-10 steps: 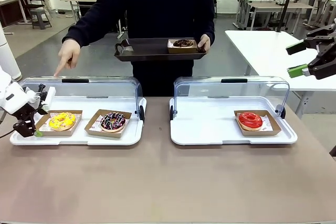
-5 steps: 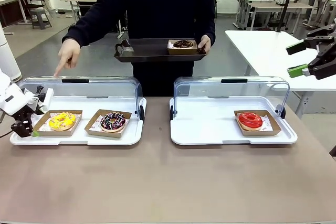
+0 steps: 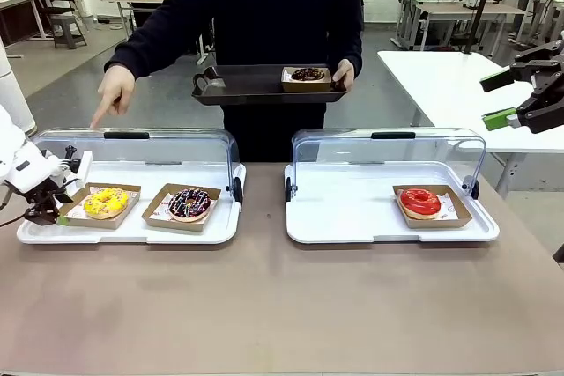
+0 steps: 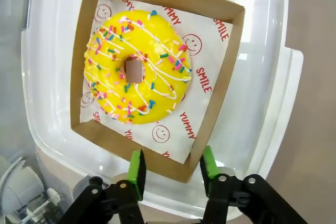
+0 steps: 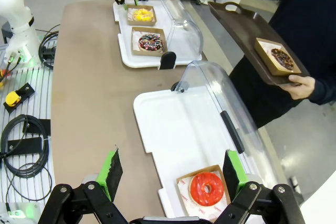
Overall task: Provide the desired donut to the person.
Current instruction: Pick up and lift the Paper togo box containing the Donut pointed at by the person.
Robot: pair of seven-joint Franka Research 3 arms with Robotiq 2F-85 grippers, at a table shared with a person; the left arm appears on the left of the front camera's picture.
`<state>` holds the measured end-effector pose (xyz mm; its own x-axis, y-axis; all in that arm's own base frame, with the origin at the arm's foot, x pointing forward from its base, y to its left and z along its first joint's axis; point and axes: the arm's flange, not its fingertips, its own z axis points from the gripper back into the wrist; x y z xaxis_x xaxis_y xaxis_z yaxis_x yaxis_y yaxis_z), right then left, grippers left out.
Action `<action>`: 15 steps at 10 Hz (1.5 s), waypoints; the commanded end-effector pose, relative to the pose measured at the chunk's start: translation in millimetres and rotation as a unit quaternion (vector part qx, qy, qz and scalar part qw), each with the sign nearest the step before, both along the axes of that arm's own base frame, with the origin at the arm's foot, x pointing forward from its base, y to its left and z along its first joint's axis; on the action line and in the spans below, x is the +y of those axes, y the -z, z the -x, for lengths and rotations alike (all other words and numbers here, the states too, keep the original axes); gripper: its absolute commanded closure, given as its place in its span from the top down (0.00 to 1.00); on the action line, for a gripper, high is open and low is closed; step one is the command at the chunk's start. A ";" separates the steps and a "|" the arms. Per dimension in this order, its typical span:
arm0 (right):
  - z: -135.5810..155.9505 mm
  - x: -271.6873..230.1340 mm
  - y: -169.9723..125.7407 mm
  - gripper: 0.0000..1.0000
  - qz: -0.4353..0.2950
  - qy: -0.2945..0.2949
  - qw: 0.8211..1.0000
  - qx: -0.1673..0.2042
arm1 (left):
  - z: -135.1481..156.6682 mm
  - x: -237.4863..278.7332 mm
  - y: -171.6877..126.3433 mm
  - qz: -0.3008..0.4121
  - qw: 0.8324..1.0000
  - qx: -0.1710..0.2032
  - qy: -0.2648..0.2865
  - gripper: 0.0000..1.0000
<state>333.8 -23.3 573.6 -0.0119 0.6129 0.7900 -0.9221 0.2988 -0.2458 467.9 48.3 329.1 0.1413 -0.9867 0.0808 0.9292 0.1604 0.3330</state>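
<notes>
In its cardboard box on the white tray, the yellow donut is being held flat, one box corner being pinched by the left gripper; the right gripper is being held open beside the brown table.

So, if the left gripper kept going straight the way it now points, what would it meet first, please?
The left gripper would most likely meet the near corner of the cardboard tray first, since that corner sits between its fingers. The yellow donut lies just beyond. I cannot tell whether the pads touch the tray.
</notes>
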 end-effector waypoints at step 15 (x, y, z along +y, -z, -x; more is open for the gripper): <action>0.4 -0.6 4.3 1.00 -0.001 -0.008 1.000 -0.006 | 46.2 11.2 -36.7 0.016 0.999 0.008 0.037 0.00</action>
